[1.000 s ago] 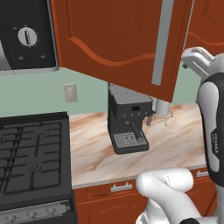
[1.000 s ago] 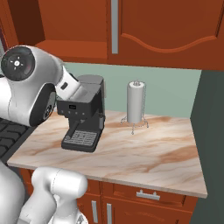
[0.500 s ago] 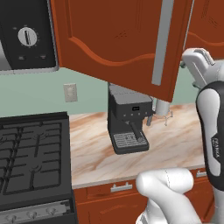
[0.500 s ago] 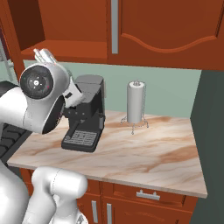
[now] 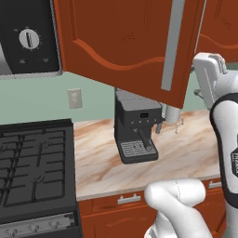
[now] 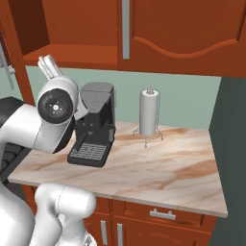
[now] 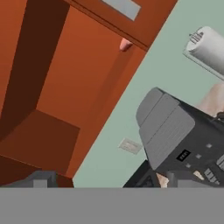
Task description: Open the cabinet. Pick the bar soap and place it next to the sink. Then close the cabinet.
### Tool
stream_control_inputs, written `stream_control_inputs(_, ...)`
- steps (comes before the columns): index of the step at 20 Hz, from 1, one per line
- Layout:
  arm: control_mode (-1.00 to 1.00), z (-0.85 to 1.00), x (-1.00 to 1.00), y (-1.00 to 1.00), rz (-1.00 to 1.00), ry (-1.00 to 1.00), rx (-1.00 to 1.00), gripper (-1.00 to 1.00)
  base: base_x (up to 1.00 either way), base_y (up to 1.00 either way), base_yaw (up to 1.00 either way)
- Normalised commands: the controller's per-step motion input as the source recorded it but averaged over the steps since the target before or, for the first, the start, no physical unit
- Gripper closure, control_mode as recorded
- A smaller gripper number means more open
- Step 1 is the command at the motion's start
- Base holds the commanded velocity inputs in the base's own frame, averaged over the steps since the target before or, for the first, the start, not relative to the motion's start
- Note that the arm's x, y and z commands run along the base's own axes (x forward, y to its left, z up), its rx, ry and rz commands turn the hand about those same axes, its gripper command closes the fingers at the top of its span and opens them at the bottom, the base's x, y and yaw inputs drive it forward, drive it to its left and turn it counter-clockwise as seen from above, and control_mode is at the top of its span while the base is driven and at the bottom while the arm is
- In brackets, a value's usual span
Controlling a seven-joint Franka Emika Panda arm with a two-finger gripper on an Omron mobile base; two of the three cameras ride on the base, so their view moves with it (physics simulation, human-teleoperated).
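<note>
The bar soap (image 7: 125,44), at one o'clock in the open cabinet (image 7: 65,87), looks small, stiff, slippery; pinch its narrow sides; hand wide open, empty.

Rendered home kitchen around me; reddish-brown wall cabinet (image 5: 125,46) overhead with arched raised-panel doors and long silver bar handle (image 5: 170,46), left door swung open; marble-look countertop (image 6: 158,173) over matching base drawers with short silver pulls (image 6: 161,214); black gas stove (image 5: 32,162) with cast grates and front knobs at the counter's left end; appliance panel with a round dial (image 5: 29,39) above it; black coffee machine (image 5: 137,125) on the counter; white paper-towel roll (image 6: 149,113) on a wire stand; pale green wall with a wall outlet (image 5: 74,98).
</note>
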Motion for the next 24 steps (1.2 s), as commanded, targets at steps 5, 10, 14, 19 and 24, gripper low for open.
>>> stream_control_inputs(5,-1.0,0.04,0.0,0.02,0.16,0.0,0.01,-1.0,0.0,0.0,0.0)
stream_control_inputs(10,-1.0,0.12,0.0,-0.03,0.18,0.0,0.02,-1.0,0.0,0.0,0.0)
stream_control_inputs(14,-1.0,0.0,-0.03,0.08,0.2,0.0,0.06,-1.0,0.0,0.0,0.0)
stream_control_inputs(19,-1.0,-0.17,0.0,0.25,0.19,0.0,0.05,-1.0,0.0,0.0,0.0)
stream_control_inputs(24,-1.0,-0.05,0.0,0.18,0.17,0.0,0.05,-1.0,0.0,0.0,0.0)
